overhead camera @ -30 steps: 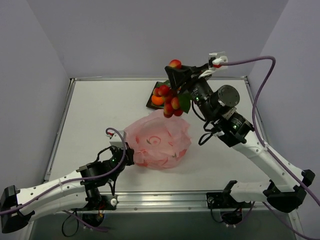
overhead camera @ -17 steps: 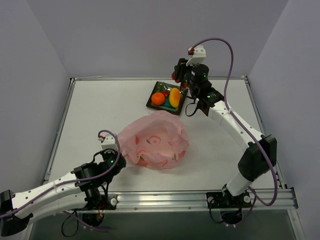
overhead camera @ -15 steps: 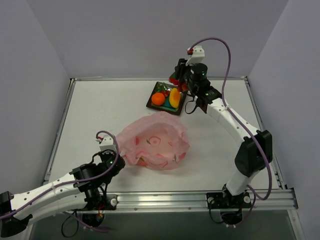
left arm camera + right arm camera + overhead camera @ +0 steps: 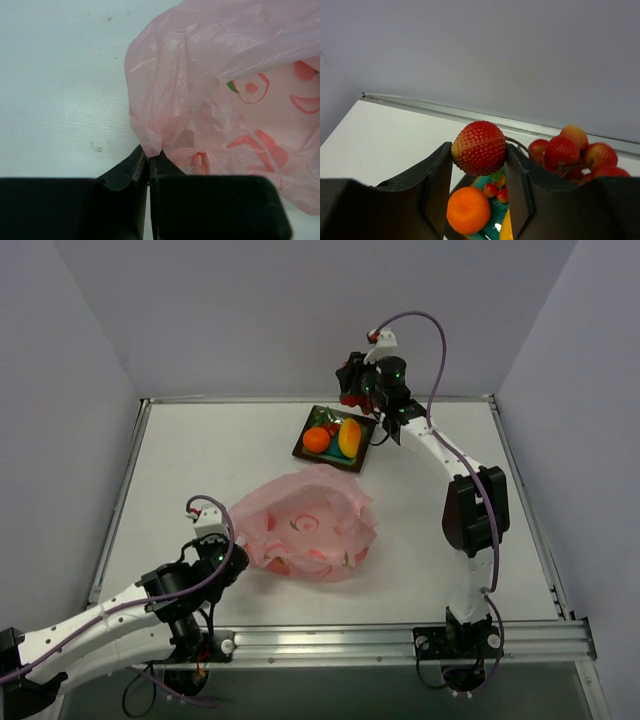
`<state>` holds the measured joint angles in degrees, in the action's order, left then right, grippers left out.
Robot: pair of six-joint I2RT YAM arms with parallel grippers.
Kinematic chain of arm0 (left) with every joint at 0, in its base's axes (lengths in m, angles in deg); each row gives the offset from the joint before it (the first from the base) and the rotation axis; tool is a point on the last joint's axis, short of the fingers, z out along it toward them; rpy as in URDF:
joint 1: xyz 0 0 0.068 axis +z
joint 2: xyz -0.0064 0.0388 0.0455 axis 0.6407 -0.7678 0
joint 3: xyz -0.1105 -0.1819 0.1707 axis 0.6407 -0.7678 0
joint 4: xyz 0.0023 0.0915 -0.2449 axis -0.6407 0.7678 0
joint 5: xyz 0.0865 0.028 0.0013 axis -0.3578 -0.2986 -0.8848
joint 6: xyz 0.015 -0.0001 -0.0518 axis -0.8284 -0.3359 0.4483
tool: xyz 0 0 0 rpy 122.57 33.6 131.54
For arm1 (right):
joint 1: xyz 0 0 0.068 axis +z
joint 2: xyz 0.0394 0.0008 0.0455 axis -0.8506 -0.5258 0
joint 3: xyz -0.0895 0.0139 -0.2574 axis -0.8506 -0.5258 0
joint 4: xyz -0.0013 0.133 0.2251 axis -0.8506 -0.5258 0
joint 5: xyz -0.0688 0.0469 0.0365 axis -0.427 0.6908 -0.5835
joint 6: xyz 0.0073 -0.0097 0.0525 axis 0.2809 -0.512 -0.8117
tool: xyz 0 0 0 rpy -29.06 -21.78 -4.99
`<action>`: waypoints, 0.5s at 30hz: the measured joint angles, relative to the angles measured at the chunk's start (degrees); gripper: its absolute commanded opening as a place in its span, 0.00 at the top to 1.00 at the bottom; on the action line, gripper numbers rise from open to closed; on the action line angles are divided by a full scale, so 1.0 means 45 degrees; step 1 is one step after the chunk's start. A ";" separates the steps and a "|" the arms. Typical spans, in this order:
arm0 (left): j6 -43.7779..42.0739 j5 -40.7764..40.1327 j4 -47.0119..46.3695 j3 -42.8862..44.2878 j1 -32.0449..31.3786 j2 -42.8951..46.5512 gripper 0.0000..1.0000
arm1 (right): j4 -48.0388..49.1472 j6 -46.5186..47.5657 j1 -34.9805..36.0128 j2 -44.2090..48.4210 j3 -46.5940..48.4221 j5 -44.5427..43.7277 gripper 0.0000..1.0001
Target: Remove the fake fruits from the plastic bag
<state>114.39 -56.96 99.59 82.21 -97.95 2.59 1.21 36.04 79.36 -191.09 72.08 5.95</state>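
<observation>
The pink plastic bag (image 4: pixel 310 525) lies crumpled at mid-table, mouth upward. My left gripper (image 4: pixel 228 550) is shut on its left edge; in the left wrist view a fold of the plastic bag (image 4: pixel 200 75) is pinched between the left gripper's (image 4: pixel 148 157) tips. At the far edge, my right gripper (image 4: pixel 350 390) hangs over the teal plate (image 4: pixel 300 448). In the right wrist view the right gripper (image 4: pixel 479 148) is shut on a bumpy red fruit (image 4: pixel 480 137) joined by a stem to a red cluster (image 4: pixel 570 150). An orange (image 4: pixel 316 439) and a mango (image 4: pixel 349 437) lie on the plate.
The table's raised back rim (image 4: pixel 420 106) and the grey back wall stand right behind the plate. Small red pieces with a green leaf (image 4: pixel 495 189) lie on the plate beside the orange (image 4: pixel 467 210). Side walls close in the table left and right.
My right arm has stretched toward the far edge, carrying the red fruit cluster toward the plate, still high above the table. The left gripper has drawn the bag's edge slightly toward the near left.
</observation>
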 measured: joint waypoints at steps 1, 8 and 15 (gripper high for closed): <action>0.0000 0.0010 -0.0019 0.0024 0.0024 -0.0170 0.98 | 0.0063 -0.0078 0.0005 -0.0141 0.0121 0.0204 0.98; 0.0087 0.0131 -0.0058 0.0029 0.0170 -0.0704 0.98 | -0.0034 -0.0034 0.0325 -0.0495 0.1049 0.0835 0.97; 0.0155 0.0180 -0.0049 0.0029 0.0277 -0.0646 0.98 | -0.0146 0.0335 0.0758 -0.1681 0.3823 0.1171 0.97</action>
<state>115.09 -56.15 99.37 82.34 -96.71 -0.32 0.56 37.55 82.77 -198.65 89.28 11.21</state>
